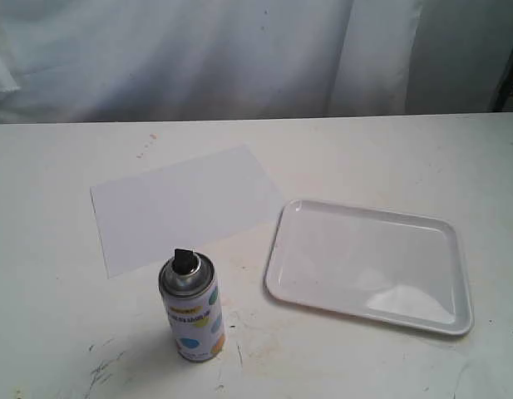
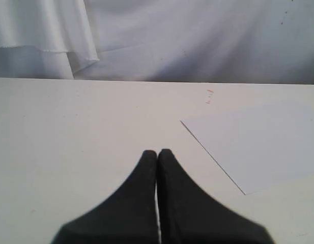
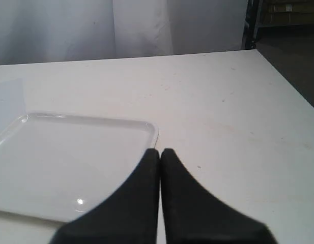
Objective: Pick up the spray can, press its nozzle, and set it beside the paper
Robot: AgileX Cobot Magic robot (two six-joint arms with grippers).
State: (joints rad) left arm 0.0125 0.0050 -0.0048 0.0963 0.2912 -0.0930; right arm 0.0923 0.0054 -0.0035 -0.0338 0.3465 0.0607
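The spray can (image 1: 192,309) stands upright near the table's front edge, left of centre, white with coloured dots and a yellow band. Its black nozzle (image 1: 184,261) sits on the silver top. Just behind it the paper (image 1: 185,206) lies flat; the left wrist view also catches the paper (image 2: 263,147). Neither arm appears in the exterior view. My left gripper (image 2: 158,152) is shut and holds nothing, over bare table to the side of the paper. My right gripper (image 3: 160,151) is shut and holds nothing, at the edge of the tray. The can is out of both wrist views.
A glossy white rimmed tray (image 1: 281,241) lies right of the can and the paper, seen too as the tray (image 3: 151,127) in the right wrist view. White cloth hangs behind the table. The table's right edge (image 3: 289,86) drops off to a dark floor.
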